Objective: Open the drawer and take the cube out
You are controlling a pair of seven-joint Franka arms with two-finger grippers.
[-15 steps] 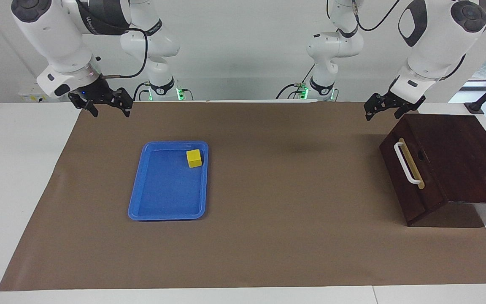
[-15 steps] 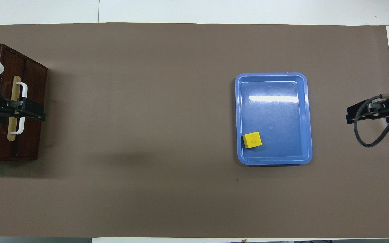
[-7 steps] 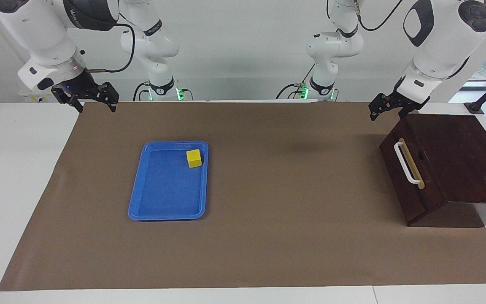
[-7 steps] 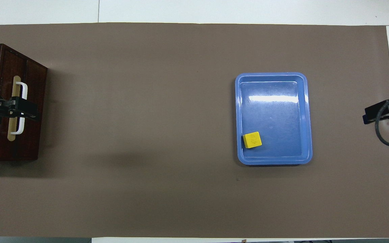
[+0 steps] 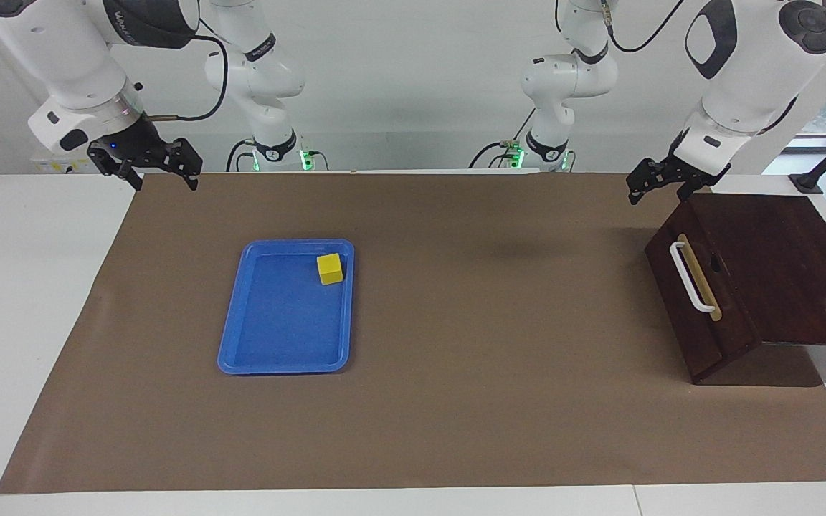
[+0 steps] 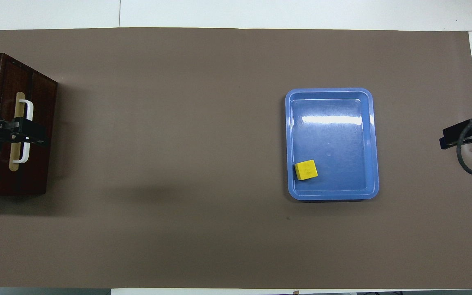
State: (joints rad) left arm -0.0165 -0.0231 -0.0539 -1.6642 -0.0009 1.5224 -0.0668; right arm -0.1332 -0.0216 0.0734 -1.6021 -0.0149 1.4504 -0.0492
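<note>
On the mat: a drawer box at the left arm's end, a blue tray toward the right arm's end, both arms raised near the robots' edge.
Mat: brown mat (image 5: 456,401) covering most of the white table (image 5: 26,301).
Drawer: drawer (image 5: 696,301) pushed fully into its dark box (image 5: 786,265); front flush with the box.
Handle: white handle (image 5: 690,276) on a tan strip, untouched in the facing view.
Cube: yellow cube (image 5: 330,269) lies in the tray, in the corner nearest the robots on the side toward the drawer, close against the rim.
Tray: tray (image 5: 241,337) flat on the mat, well apart from the drawer, holding only the cube.
Left gripper: left gripper (image 5: 660,183) hangs in the air above the mat by the box's corner nearest the robots; jaws apart, holding nothing; from overhead it overlaps the handle, yet the facing view shows it clear of it.
Right gripper: right gripper (image 5: 158,168) up over the mat's edge at the right arm's end, well apart from the tray; jaws apart, holding nothing.
</note>
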